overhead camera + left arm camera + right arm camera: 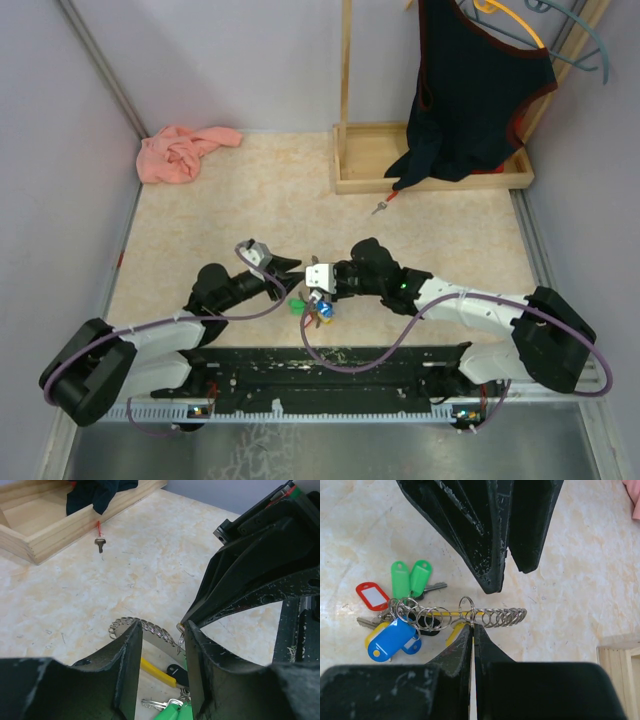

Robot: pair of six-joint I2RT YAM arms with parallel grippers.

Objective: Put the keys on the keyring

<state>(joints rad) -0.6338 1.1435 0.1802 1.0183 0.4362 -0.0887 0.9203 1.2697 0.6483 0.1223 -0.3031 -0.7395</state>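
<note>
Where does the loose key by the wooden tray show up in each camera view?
Top external: loose key on the table just in front of the wooden tray, right of centre.
Left wrist: upper left, beside the tray's wall.
Right wrist: not in it.
Shared landmark: the wooden tray; right wrist shows its corner lower right.

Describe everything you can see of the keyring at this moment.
The keyring is a chain of small silvery metal rings held up above the speckled table. One end carries a bunch of plastic tags, two green, one red-framed, blue and yellow, plus silvery keys. The shut right gripper pinches a ring near mid-chain. The open left gripper hovers close by, apparently not touching.
</note>
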